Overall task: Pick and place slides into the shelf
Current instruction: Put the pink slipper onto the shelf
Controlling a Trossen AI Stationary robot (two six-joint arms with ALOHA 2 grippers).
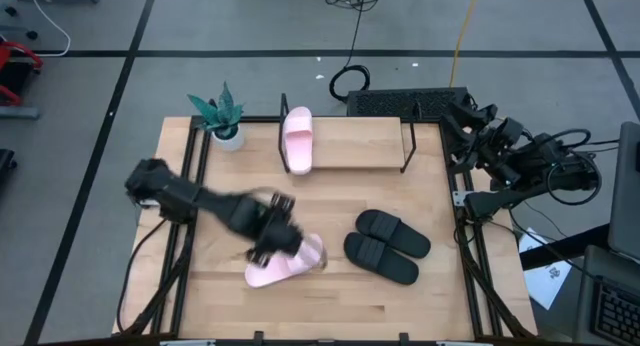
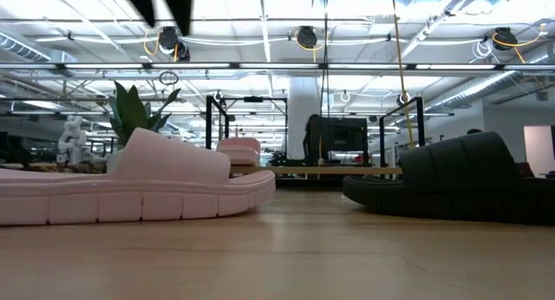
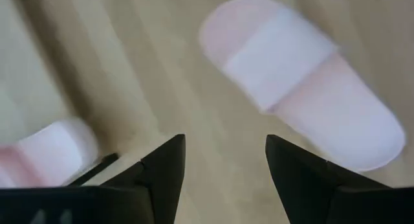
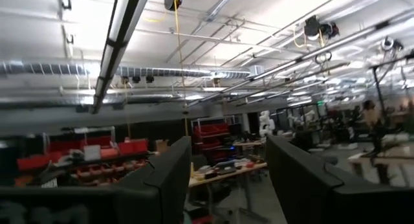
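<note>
Both jaws open: left gripper (image 1: pixel 270 236) over pink slide (image 1: pixel 290 264), right gripper (image 1: pixel 470 121) folded aside.

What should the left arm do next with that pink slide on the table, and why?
Probably lower the open left gripper onto the loose pink slide and close across its strap. It hovers above that slide, one pink slide already sits on the shelf, and the right gripper waits off the table.

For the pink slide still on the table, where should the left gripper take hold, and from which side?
Probably by the wide strap, from straight above. The pink slide lies flat, sole down, on the table, so its strap arches up as the highest graspable part, seen clearly in the low view. The left gripper is above it with fingers open. One finger under the strap, one over it, looks most secure.
</note>
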